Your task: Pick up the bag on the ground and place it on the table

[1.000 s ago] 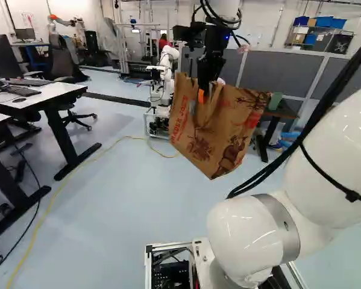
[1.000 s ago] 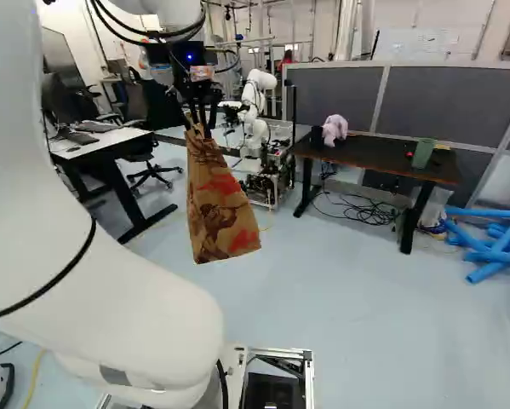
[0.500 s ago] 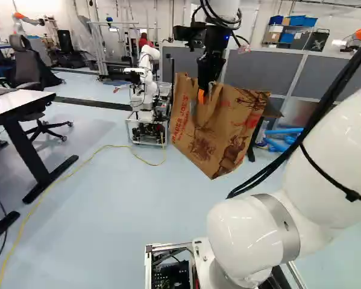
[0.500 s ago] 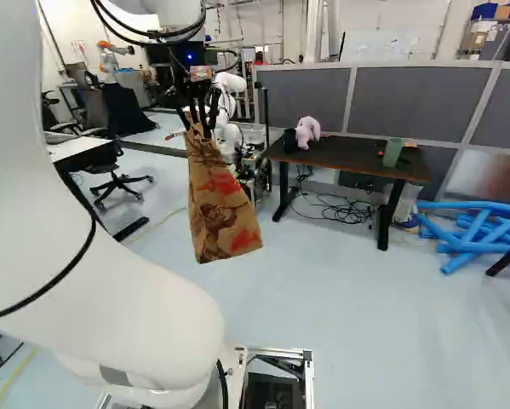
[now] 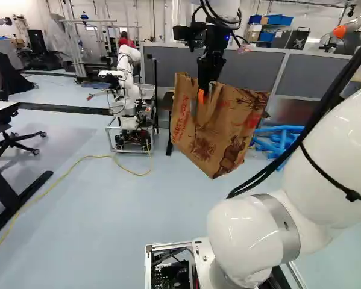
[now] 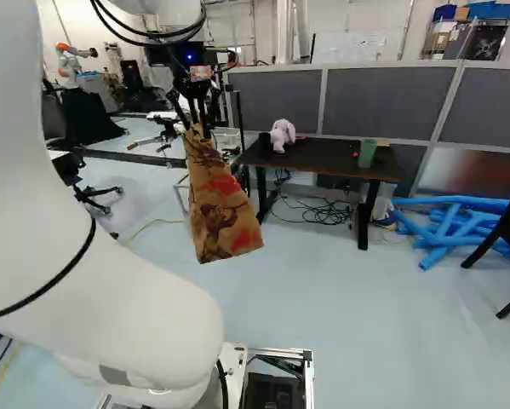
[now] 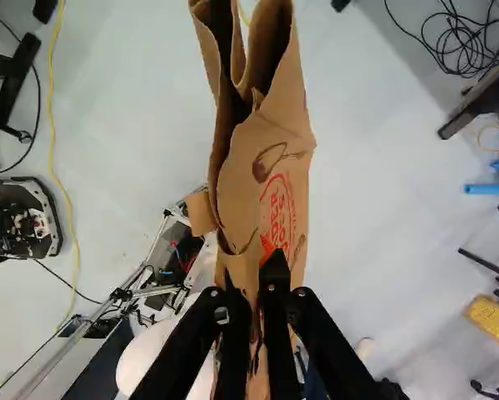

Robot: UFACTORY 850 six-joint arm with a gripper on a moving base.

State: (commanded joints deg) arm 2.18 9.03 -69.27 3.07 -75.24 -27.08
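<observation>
Pinching the brown paper bag (image 5: 213,135), the black gripper (image 5: 205,94) with its fingers nearly together, apparently on the bag's upper edge, holding it tilted above the floor (image 5: 114,211).

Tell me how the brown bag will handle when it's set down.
The brown bag looks like thin, creased paper, so it will probably buckle if pressed. It hangs narrow in the right base view, so it seems light for its size. It hangs tilted from the gripper, so it may well tip over once released on the table.
</observation>
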